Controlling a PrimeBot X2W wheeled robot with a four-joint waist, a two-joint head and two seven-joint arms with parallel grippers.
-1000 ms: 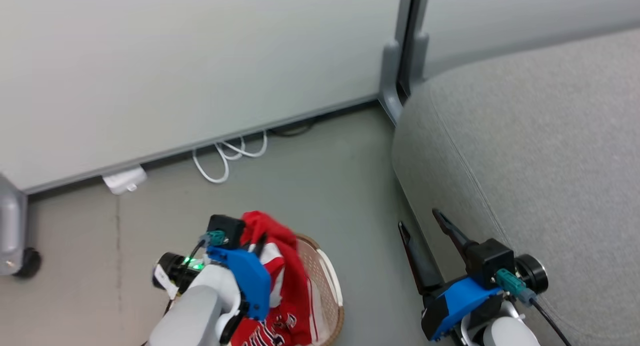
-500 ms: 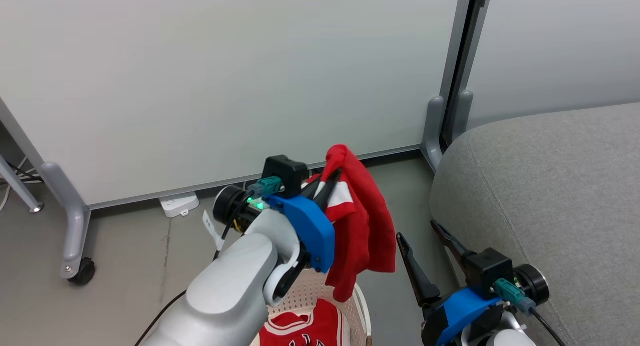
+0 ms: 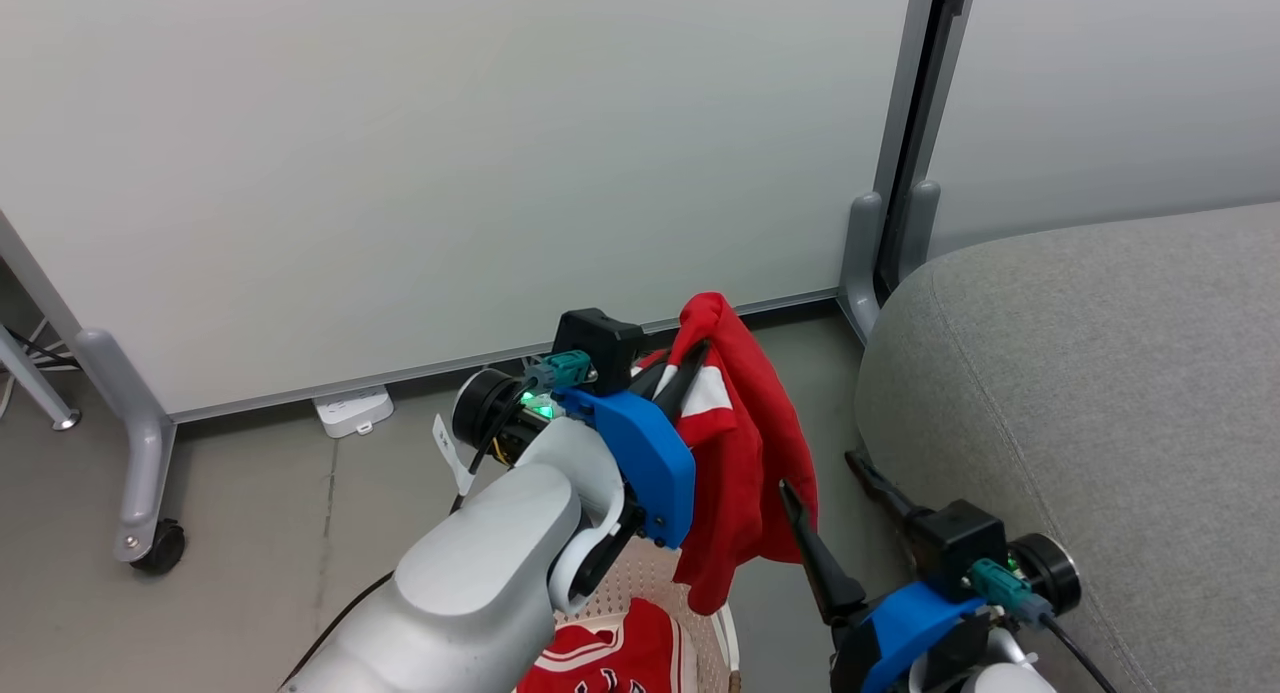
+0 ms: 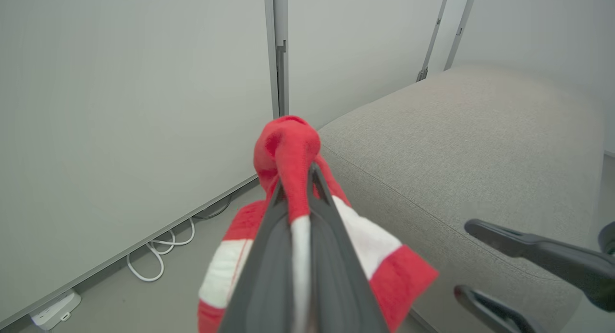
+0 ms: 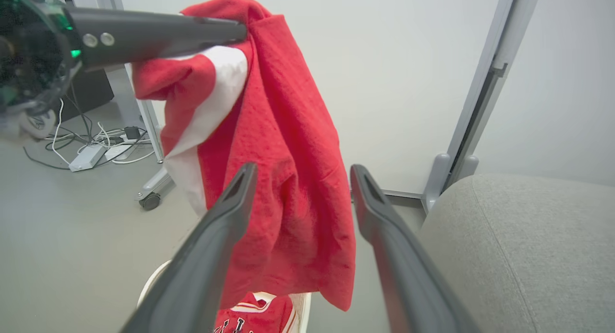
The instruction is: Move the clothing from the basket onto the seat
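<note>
A red garment of soft, slightly fuzzy cloth, crossed by a broad white band, is clamped at a bunched fold between the closed fingers of the left gripper. A small knot of red is pushed out past the fingertips, and the rest is draped down in loose folds. The garment is held up in the air, above the basket and near the rounded edge of the seat — no contact with the grey cushion is seen. Its kind cannot be made out, so crumpled is it.

A second red piece, the jersey, is left lying in the basket; white trim is shown at its neck. In the right wrist view a few dark letters are seen on it, but they are cut off by the bottom edge and cannot be read.

The right gripper is spread wide and nothing is held in it. The hanging cloth is framed between its two fingers in its own wrist view; whether the nearer finger is touching the hem cannot be told.

Most of the basket is covered by the pale left forearm or cut off at the bottom of the head view — only a patch of perforated cream wall and a strip of white edge are shown. The seat is cut by the right edge.
</note>
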